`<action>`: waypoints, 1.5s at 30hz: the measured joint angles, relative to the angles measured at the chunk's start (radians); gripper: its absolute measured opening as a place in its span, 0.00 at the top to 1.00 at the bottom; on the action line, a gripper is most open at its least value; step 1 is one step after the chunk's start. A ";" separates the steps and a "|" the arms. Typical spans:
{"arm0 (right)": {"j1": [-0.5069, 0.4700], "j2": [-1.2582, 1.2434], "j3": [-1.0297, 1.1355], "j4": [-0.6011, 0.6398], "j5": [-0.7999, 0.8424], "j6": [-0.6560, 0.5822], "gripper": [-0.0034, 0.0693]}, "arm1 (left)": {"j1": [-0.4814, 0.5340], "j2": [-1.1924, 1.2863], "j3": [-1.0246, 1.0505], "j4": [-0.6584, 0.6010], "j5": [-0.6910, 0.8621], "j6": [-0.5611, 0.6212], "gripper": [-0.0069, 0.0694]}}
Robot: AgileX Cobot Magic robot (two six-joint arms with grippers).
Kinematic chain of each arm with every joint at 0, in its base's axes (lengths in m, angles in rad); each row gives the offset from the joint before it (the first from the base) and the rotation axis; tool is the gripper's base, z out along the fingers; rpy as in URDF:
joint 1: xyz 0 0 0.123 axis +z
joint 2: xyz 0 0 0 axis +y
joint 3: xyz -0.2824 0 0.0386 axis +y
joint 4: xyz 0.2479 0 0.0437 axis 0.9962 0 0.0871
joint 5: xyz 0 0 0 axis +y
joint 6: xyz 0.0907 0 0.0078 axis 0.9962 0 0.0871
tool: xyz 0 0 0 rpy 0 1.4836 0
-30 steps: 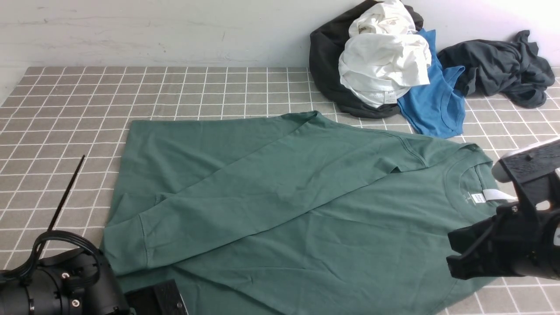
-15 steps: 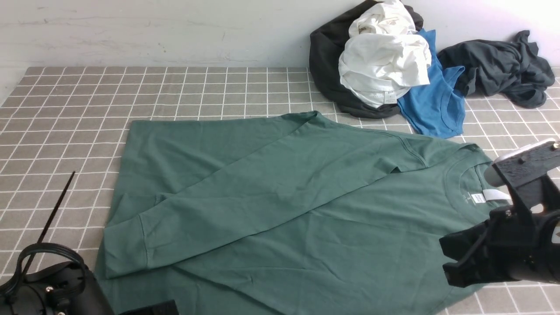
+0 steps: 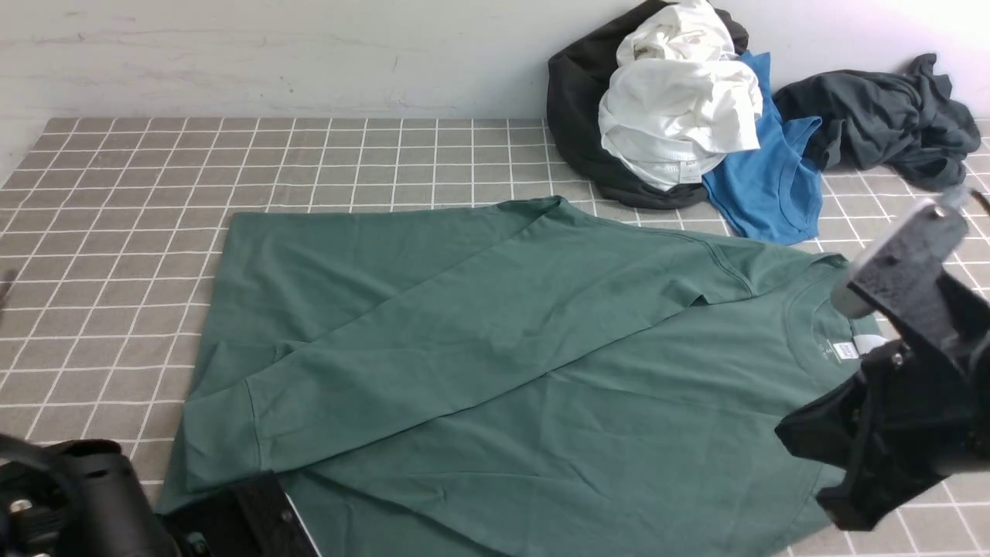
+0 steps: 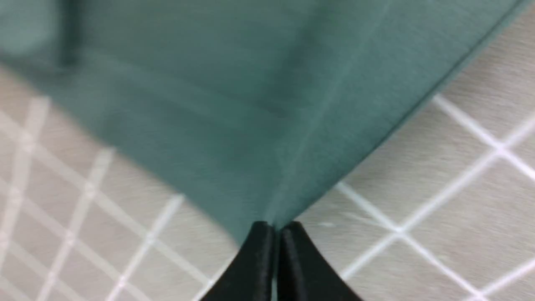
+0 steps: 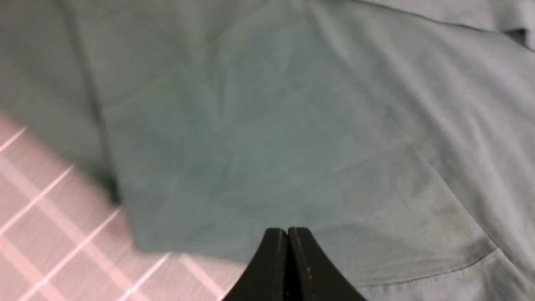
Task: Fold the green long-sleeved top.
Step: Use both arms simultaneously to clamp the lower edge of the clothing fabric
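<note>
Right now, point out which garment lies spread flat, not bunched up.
The green long-sleeved top, laid out flat in the middle; the white garment, blue tank top and charcoal garment sit crumpled by the wall.

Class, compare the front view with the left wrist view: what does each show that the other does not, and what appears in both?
Only the front view: the green long-sleeved top spread flat with a sleeve folded across it, its white neck label, and the heap of white, blue and dark clothes by the wall. Only the left wrist view: the left gripper shut on a corner of the green fabric. Both: the green top and the grey checked cloth beneath it.
</note>
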 joint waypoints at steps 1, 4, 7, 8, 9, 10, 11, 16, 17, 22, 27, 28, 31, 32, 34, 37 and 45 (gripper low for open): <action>0.000 0.004 -0.015 -0.001 0.012 -0.007 0.97 | 0.000 -0.004 0.000 0.004 0.000 -0.005 0.92; 0.000 0.058 -0.101 -0.042 0.147 -0.106 0.97 | 0.000 -0.053 0.000 0.031 0.001 -0.069 0.92; 0.000 0.101 -0.106 -0.062 0.165 -0.142 0.97 | 0.000 -0.056 0.000 0.004 -0.002 -0.084 0.92; 0.000 0.104 -0.106 -0.061 0.166 -0.144 0.97 | 0.000 -0.056 0.000 0.000 -0.002 -0.084 0.92; 0.000 0.127 -0.106 -0.055 0.153 -0.153 0.97 | 0.000 -0.049 0.001 -0.034 -0.009 -0.083 0.90; 0.000 0.136 -0.106 -0.046 0.136 -0.155 0.97 | 0.000 -0.045 0.001 -0.047 -0.013 -0.081 0.89; 0.000 0.140 -0.106 -0.042 0.131 -0.155 0.97 | 0.000 -0.043 0.001 -0.054 -0.016 -0.080 0.89; 0.000 0.182 -0.106 0.068 -0.077 -0.184 0.96 | 0.000 0.018 0.001 -0.082 -0.033 -0.066 0.60; 0.000 0.188 -0.106 0.086 -0.105 -0.204 0.96 | 0.000 0.031 0.001 -0.082 -0.033 -0.051 0.53; 0.000 0.192 -0.108 0.164 -0.139 -0.298 0.96 | 0.000 0.096 0.001 -0.088 -0.048 0.081 0.28; 0.000 0.192 -0.108 0.228 -0.121 -0.339 0.96 | 0.000 0.149 0.001 -0.116 -0.101 0.191 0.23; 0.000 0.192 -0.108 0.242 -0.121 -0.348 0.96 | 0.000 0.169 0.001 -0.140 -0.109 0.223 0.26; 0.000 0.192 -0.108 0.248 -0.121 -0.356 0.96 | 0.000 0.187 -0.007 -0.184 -0.109 0.282 0.34; 0.000 0.192 -0.108 0.249 -0.119 -0.359 0.96 | 0.000 0.191 -0.008 -0.194 -0.108 0.310 0.39; 0.000 0.192 -0.108 0.249 -0.114 -0.364 0.96 | 0.000 0.192 -0.008 -0.203 -0.106 0.324 0.47; 0.000 0.192 -0.108 0.249 -0.105 -0.380 0.96 | 0.000 0.192 -0.008 -0.197 -0.111 0.292 0.66; 0.000 0.192 -0.108 0.249 -0.083 -0.475 0.96 | 0.000 0.092 -0.012 -0.091 -0.107 0.081 0.92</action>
